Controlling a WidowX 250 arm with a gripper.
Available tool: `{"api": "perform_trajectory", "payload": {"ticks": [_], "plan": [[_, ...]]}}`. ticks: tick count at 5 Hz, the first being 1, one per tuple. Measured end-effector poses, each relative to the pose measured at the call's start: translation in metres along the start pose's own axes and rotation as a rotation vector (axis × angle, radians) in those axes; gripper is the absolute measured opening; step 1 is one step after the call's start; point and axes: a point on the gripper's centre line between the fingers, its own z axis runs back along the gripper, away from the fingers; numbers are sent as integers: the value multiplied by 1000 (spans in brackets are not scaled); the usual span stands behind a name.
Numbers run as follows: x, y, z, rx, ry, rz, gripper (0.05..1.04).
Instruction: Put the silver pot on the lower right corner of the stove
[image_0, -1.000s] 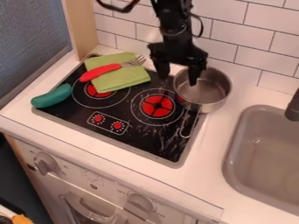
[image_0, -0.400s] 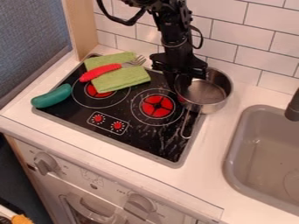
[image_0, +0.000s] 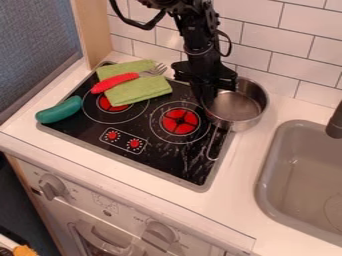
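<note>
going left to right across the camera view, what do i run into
teal eggplant-shaped toy → green cloth → silver pot → gray sink

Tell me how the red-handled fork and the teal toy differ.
The red-handled fork has two colours, a red handle and metallic tines; the teal toy is one colour throughout. The fork is slim and ends in prongs, while the toy is thick with rounded ends. The fork lies across the green cloth, the toy at the left edge of the stove. Both lie on their sides, slanting much the same way.
</note>
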Motion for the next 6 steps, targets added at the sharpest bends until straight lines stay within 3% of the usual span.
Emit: {"api": "perform_trajectory", "payload": {"ticks": [2,4,6], "plan": [[-3,-2,9,-15,-31,-18,77],[-9,8,58,-24,-107,18,77],[-51,26,79,-54,-86,53,77]]}}
